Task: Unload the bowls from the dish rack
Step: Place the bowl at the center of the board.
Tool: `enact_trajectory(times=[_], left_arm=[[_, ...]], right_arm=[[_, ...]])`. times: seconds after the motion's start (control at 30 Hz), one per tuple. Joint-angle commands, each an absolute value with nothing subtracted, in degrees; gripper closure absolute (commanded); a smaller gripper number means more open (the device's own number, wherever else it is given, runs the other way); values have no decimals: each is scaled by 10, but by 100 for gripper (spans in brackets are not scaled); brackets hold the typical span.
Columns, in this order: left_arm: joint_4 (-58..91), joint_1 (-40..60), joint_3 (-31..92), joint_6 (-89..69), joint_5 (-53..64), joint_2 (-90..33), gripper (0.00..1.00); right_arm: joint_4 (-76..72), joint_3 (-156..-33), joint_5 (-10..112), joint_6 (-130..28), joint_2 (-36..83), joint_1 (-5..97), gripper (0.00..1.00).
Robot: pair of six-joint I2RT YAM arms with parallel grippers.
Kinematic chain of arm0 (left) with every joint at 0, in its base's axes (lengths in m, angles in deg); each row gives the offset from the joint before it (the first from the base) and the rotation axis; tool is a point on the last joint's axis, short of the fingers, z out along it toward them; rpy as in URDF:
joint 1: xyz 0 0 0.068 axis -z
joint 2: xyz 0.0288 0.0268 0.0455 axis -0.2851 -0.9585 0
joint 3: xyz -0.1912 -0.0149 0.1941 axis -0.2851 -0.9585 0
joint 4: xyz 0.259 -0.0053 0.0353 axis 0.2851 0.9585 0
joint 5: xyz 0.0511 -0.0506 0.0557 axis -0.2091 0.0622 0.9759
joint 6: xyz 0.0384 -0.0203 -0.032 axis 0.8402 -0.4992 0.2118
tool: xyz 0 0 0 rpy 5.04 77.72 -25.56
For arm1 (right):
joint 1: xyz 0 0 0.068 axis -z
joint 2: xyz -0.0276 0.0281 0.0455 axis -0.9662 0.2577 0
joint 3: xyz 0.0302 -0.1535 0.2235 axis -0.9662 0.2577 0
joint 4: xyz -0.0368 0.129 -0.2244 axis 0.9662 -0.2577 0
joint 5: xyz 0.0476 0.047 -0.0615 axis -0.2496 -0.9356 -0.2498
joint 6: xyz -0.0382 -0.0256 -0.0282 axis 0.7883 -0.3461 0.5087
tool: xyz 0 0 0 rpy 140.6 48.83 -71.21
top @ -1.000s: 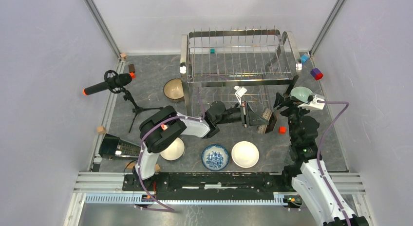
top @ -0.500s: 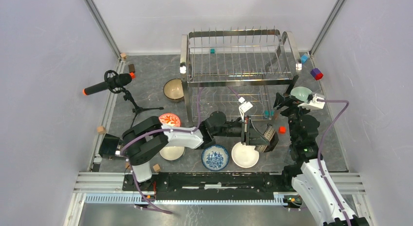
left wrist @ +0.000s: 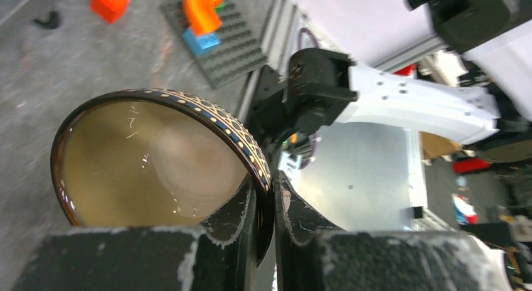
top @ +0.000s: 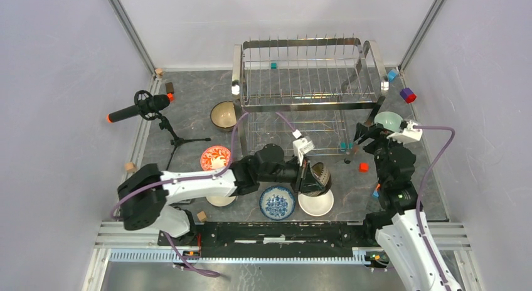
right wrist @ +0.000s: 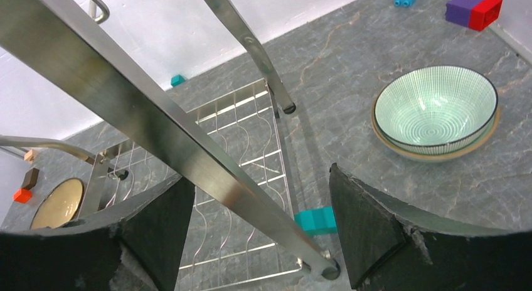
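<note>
Although the dish rack [top: 307,105] fills the far middle of the table and shows no bowl on either tier from overhead, what matters lies well to the near side of it. The left arm [top: 201,183] reaches rightward along the near edge, and the left gripper [left wrist: 266,200] has its fingers [left wrist: 235,216] pinched together on the rim of a tan bowl [left wrist: 157,159], one inside the wall and one outside. That bowl hangs on edge rather than level. The wrist view looks straight into its glazed hollow, so the mouth faces left, back along the arm, and the dark patterned outside faces right and up. From overhead it overlaps the far-left rim of the white bowl [top: 318,204] on the table, with the blue-and-white bowl [top: 277,202] just to the left; I cannot tell whether it touches the white one. Setting it down seems to turn on this tilt: the wrist would need to roll until the foot points down, then lower. The right gripper [right wrist: 260,178] holds nothing, its fingers wide apart near the rack's right leg, a chrome bar crossing the gap in its own view. The pale green bowl [right wrist: 436,109] rests stacked in another dish on the table to its far right. The left arm is clearly the nearer one.
</note>
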State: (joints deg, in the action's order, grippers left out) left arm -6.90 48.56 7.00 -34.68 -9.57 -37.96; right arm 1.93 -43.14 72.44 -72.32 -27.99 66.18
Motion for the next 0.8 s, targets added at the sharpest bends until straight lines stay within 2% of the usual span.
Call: enact_trajectory(times=[0.0, 0.23, 0.37, 0.77], left_arm=[[50, 499, 77, -228, -6, -294, 98], [235, 512, 103, -137, 126, -230, 98], [290, 519, 117, -93, 191, -220, 98], [351, 585, 193, 27, 322, -322, 98]], right_arm=[[-63, -464, 713, -754, -300, 663, 17], [-137, -460, 699, -753, -364, 664, 17], [-164, -452, 687, -747, -388, 661, 17], [-227, -401, 668, -737, -420, 660, 17]])
